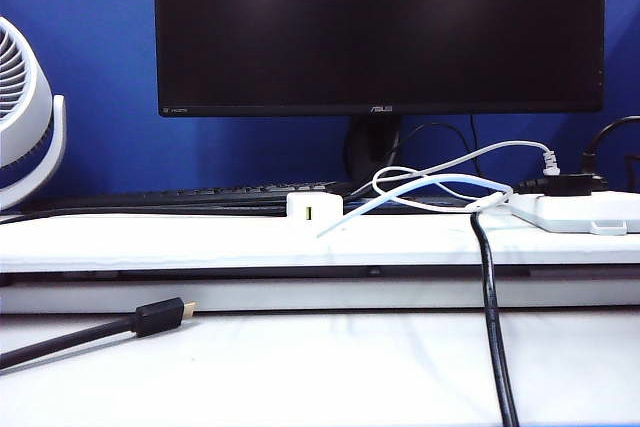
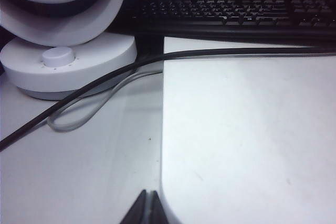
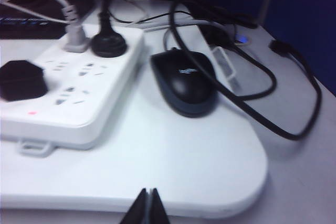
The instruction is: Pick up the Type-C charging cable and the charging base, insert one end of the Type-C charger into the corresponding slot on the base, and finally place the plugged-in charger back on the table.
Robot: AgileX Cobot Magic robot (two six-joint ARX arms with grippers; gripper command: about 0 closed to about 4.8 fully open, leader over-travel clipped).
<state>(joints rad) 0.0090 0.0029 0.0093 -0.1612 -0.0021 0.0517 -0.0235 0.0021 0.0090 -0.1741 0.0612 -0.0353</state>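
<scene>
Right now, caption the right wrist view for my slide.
Right gripper, fingers shut, hovers before the power strip and black mouse.

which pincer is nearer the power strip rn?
Right. The right pincer, shut, hangs just off the board edge in front of the power strip; the left pincer, shut, sits by the fan, strip out of its view.

I count one monitor (image 1: 380, 27), one fan (image 1: 25, 112), one keyboard (image 1: 200, 194), one charger block (image 1: 314, 209), one power strip (image 1: 580, 211), one mouse (image 3: 185, 82), two grippers (image 2: 147, 208) (image 3: 148, 207).
</scene>
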